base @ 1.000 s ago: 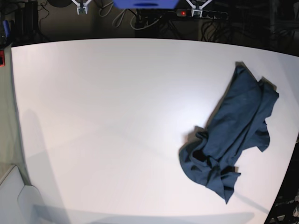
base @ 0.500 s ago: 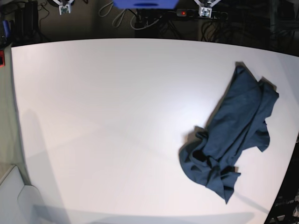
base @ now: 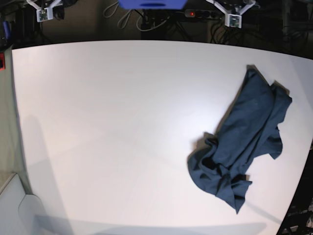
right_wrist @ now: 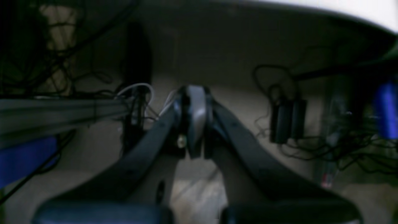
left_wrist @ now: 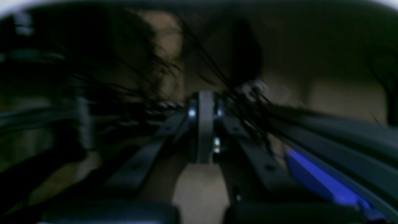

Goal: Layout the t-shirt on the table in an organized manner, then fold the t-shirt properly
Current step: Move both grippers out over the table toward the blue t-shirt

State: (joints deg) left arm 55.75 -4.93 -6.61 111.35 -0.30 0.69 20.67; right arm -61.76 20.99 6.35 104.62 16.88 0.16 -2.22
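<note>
Behind the counter lies a dim beige floor (right_wrist: 248,102) strewn with tangled black cables (right_wrist: 348,146); a black power strip with a red light (base: 191,14) sits beside a blue box (base: 151,4).

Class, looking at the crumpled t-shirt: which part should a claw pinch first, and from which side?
Probably the free upper end of the t-shirt, approached from above on the far side: it lies flat and single-layered, while the lower end is bunched in folds.

t-shirt (base: 247,142): on the table (base: 107,122), near its right edge | left gripper (base: 234,19): behind table's far edge, right | right gripper (base: 43,14): behind far edge, left
</note>
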